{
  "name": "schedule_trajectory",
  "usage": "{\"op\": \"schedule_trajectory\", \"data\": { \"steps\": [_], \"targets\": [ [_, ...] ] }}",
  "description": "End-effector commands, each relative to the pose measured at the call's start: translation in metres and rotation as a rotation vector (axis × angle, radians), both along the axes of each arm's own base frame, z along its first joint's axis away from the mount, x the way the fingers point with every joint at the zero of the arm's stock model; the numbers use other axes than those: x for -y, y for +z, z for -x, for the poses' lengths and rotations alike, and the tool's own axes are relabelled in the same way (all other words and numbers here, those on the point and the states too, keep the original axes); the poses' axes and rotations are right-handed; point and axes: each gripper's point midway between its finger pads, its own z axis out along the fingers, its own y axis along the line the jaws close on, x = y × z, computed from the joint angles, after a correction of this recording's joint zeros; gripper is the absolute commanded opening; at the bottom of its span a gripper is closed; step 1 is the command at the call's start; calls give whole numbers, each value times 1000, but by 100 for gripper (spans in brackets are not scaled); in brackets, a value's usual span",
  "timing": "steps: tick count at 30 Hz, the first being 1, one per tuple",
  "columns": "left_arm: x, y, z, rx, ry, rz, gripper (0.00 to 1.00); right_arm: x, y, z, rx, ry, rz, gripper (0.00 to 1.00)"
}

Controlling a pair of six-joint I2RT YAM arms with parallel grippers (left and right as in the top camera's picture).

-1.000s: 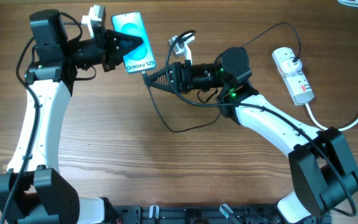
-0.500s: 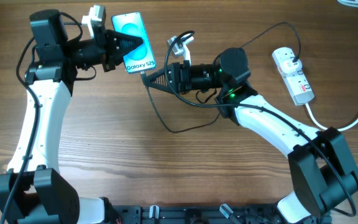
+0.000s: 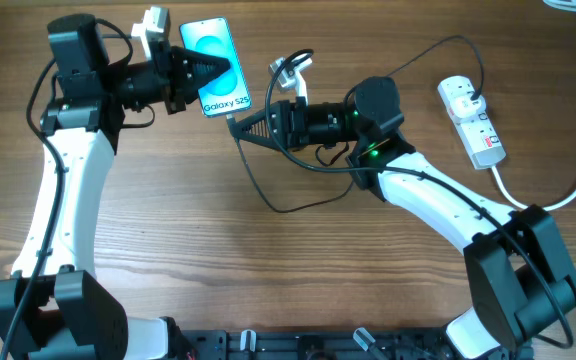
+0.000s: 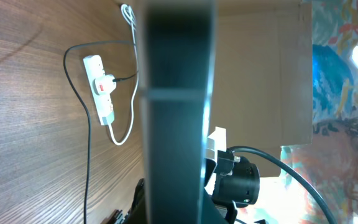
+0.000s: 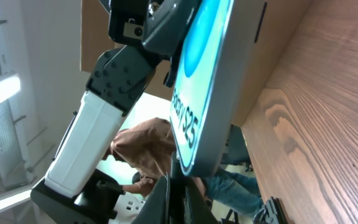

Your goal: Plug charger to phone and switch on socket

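Note:
The phone [image 3: 217,62] with its teal screen and "Galaxy S25" lettering is held off the table by my left gripper [image 3: 218,72], which is shut on its edge; its dark side edge runs down the middle of the left wrist view [image 4: 176,112]. My right gripper [image 3: 243,123] is shut on the charger connector, pressed at the phone's bottom edge [image 5: 194,163]. The thin black charger cable [image 3: 298,200] loops over the table and runs to the socket [image 3: 472,121], a white power strip at the right, also visible in the left wrist view [image 4: 99,90].
A thick white cord [image 3: 558,200] runs from the socket toward the right edge. The wooden table [image 3: 218,260] lies below both arms. A cardboard panel [image 4: 272,68] stands beyond the table.

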Motion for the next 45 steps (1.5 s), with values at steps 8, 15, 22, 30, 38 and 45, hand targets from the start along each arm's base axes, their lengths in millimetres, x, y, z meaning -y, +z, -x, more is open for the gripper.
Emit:
{"op": "schedule_trajectory", "data": {
  "steps": [8,15,22,30,38,45],
  "targets": [
    [2,16,8,70,-39,15,4,1,10,6,19,19,-12,4],
    [2,16,8,74,-42,15,4,0,11,3,17,1,-16,4],
    [2,16,8,99,-45,8,4,1,14,3,18,3,-24,4],
    [3,17,11,78,-59,24,4,0,15,1,17,-11,-29,4],
    [2,16,9,39,-44,29,4,0,15,1,18,-8,-28,4],
    [2,16,10,39,-45,29,4,0,15,0,17,-15,-30,4]
  ]
}}
